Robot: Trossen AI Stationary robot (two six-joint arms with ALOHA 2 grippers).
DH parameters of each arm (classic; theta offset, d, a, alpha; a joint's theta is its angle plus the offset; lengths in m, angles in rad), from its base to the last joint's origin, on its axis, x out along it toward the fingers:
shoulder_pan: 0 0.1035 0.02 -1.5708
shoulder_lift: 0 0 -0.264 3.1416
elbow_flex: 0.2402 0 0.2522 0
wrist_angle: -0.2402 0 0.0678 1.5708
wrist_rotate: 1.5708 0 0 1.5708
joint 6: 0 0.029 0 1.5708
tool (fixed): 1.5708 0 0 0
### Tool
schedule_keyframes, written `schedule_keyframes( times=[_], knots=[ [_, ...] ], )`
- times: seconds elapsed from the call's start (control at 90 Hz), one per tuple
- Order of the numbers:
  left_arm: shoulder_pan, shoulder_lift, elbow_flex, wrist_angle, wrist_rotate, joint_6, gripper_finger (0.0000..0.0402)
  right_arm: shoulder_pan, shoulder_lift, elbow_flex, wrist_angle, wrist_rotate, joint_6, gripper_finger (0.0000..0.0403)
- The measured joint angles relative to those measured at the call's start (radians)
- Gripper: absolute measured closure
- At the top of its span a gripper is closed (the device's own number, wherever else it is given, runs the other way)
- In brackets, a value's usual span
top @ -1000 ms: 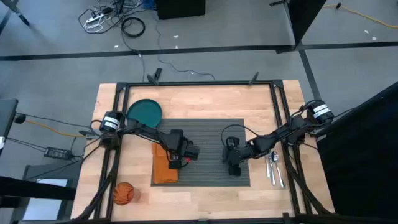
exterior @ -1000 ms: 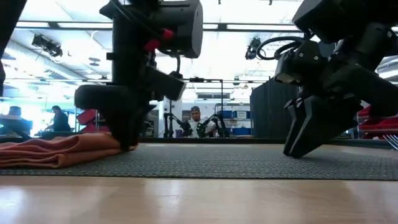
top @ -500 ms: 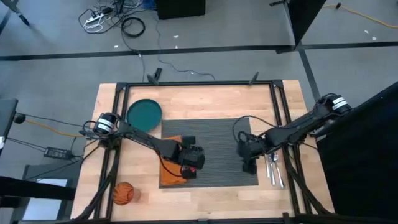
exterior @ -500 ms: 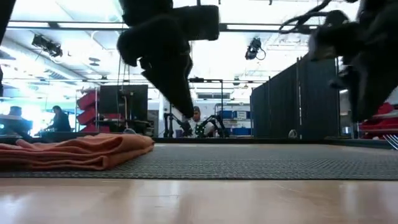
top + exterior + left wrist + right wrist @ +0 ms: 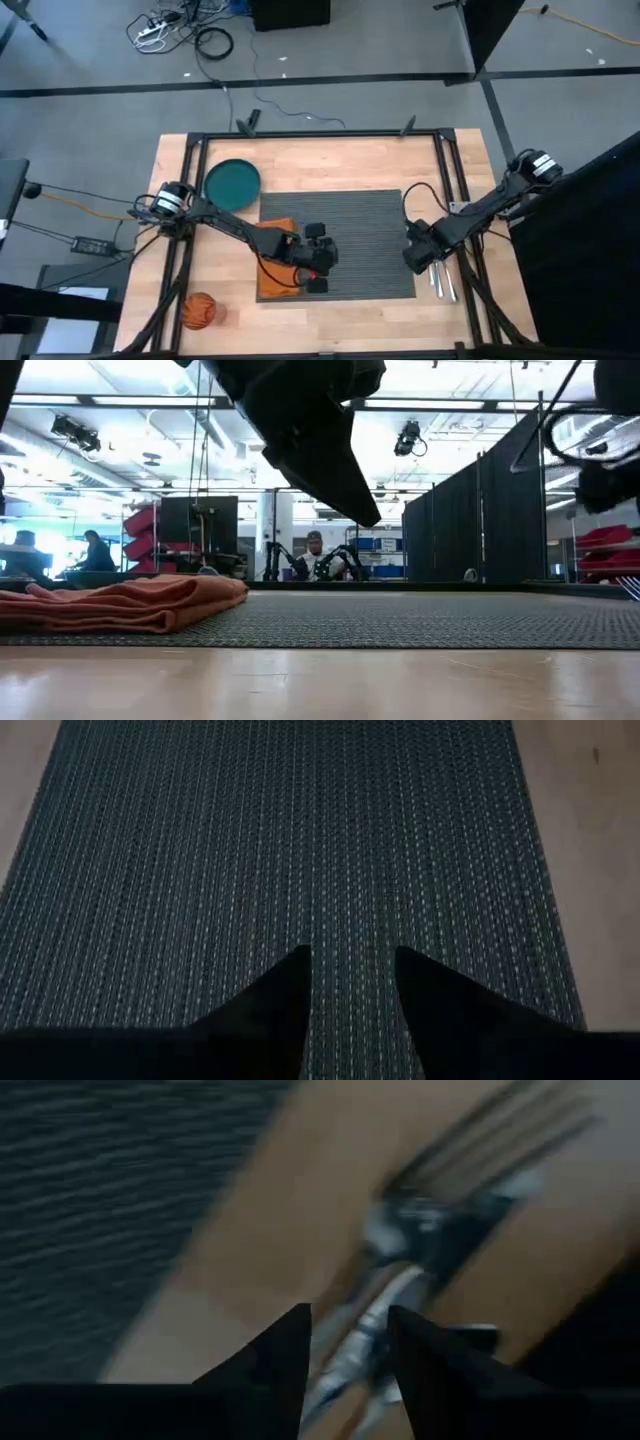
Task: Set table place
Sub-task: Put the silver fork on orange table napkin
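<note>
Right gripper (image 5: 418,258) over desk (image 5: 330,165) beside cutlery (image 5: 441,277), fingers (image 5: 270,1360) parted, empty. Left gripper (image 5: 318,262) above placemat (image 5: 370,225), fingers parted, empty. Cutlery thin, stiff, slippery: probably best pinch mid-handle. Napkin (image 5: 272,280) soft.

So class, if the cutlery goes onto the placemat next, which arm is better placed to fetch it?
The right gripper hovers beside the cutlery; the left gripper is over the placemat, farther away.

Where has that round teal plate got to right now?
In the high view the teal plate sits on bare wood near the table's far left corner, just beyond the placemat's corner and behind the orange napkin.
</note>
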Motion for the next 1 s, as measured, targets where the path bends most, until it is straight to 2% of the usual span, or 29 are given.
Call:
schedule_keyframes(
  times=[0.233, 0.411, 0.511, 0.7, 0.933, 1.0],
  knots=[
    [0.0, 0.0, 0.0, -0.001, 0.0, 0.001, 0.0271, -0.009, -0.004, -0.061, 0.101, -0.011, 0.014, 0.0291],
    [0.0, 0.0, 0.0, 0.0, 0.0, 0.006, 0.0271, -0.009, -0.007, -0.066, 0.104, 0.008, 0.015, 0.0295],
    [0.0, 0.0, 0.0, 0.0, 0.0, 0.006, 0.0271, -0.008, -0.007, -0.066, 0.108, 0.011, 0.001, 0.032],
    [0.0, 0.0, 0.0, 0.0, 0.0, 0.007, 0.0271, -0.008, -0.006, -0.067, 0.111, 0.026, -0.01, 0.0393],
    [0.0, 0.0, 0.0, 0.001, 0.0, 0.007, 0.0271, -0.008, -0.017, -0.063, 0.087, 0.035, -0.058, 0.04],
    [0.0, 0.0, 0.0, 0.001, 0.0, 0.007, 0.0271, -0.009, -0.034, -0.049, 0.053, 0.078, -0.064, 0.0401]
  ],
)
